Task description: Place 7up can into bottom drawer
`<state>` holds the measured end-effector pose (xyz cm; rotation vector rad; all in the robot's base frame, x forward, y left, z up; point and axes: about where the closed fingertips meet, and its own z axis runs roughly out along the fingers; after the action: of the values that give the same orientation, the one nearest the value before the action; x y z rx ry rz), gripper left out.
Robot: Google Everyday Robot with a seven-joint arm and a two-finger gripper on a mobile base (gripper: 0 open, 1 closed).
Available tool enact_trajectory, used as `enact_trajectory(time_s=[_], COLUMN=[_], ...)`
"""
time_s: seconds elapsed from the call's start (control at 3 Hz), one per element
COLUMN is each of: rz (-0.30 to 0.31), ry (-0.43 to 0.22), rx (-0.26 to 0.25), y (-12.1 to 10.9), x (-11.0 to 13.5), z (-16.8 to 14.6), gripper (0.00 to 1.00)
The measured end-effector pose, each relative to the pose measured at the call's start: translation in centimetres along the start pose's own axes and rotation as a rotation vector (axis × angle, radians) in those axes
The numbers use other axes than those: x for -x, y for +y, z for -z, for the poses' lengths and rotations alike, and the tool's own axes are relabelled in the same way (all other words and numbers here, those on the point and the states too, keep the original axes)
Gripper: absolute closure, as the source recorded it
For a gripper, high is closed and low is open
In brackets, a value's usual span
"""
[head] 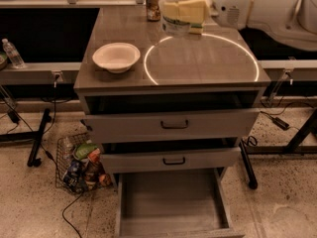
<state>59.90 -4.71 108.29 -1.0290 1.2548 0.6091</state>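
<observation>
The 7up can point(174, 23), pale whitish-green, sits between the yellowish fingers point(190, 9) of my gripper point(182, 11) over the back middle of the cabinet top. The gripper is shut on it, and the can's lower end shows below the fingers. The white arm point(257, 6) reaches in from the upper right. A darker brown-red can point(153, 4) stands just left of it. The bottom drawer point(173, 202) is pulled fully out at the foot of the cabinet, a wide grey tray with nothing in it.
A white bowl point(116, 57) sits on the left of the cabinet top point(198, 58). The top drawer point(173, 124) and middle drawer point(173, 160) are slightly ajar. A wire basket of packets point(81, 167) stands on the floor at left. A water bottle point(12, 53) is far left.
</observation>
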Motion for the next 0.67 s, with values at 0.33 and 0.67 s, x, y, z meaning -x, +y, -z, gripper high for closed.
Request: enact_trajectory(time_s=[0.33,0.67], rz=[-0.053,-0.062], ry=[0.053,0.056], rx=[-0.012,-0.006], y=[2.2,2.48], x=[-3.2,-3.77], z=[2.84,2.88], gripper=[1.0,1.0])
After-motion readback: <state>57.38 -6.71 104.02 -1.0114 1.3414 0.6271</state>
